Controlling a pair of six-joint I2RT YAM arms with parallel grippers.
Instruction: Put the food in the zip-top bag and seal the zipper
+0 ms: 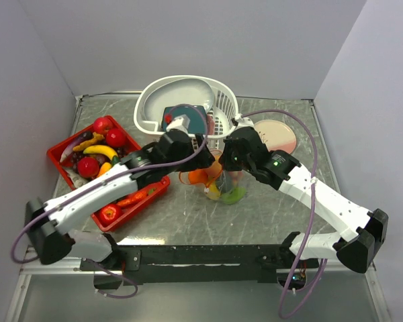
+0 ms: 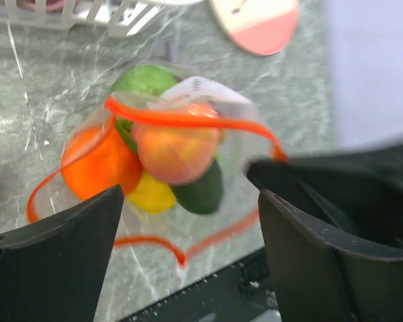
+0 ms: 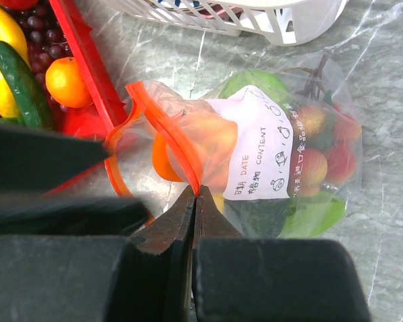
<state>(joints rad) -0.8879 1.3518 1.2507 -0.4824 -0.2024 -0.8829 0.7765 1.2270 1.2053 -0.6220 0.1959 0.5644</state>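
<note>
Right gripper (image 3: 193,201) sits bottom centre of its wrist view, fingers clamped flat together on the zipper (image 3: 162,124), pinching the orange-red strip at one spot. Zip-top bag (image 3: 322,80) rests on the grey marbled table (image 3: 389,100), centre-right of frame, white label (image 3: 262,154) facing us, mouth gaping toward the left. We see the left gripper (image 2: 188,200) spread wide in its own view, nothing between the fingers, hovering over the bag mouth. Inside the bag we count an orange (image 2: 101,164), peach-coloured fruit (image 2: 178,151), lemon (image 2: 151,194) and dark green piece (image 2: 200,191). Zipper loops open around them, unsealed. Top view: bag at centre between both wrists; red tray (image 1: 57,157) at left holds a banana (image 1: 99,150) and red apples (image 1: 114,137); white basket (image 1: 154,94) upper centre; pink disc (image 1: 282,137) right of it.
</note>
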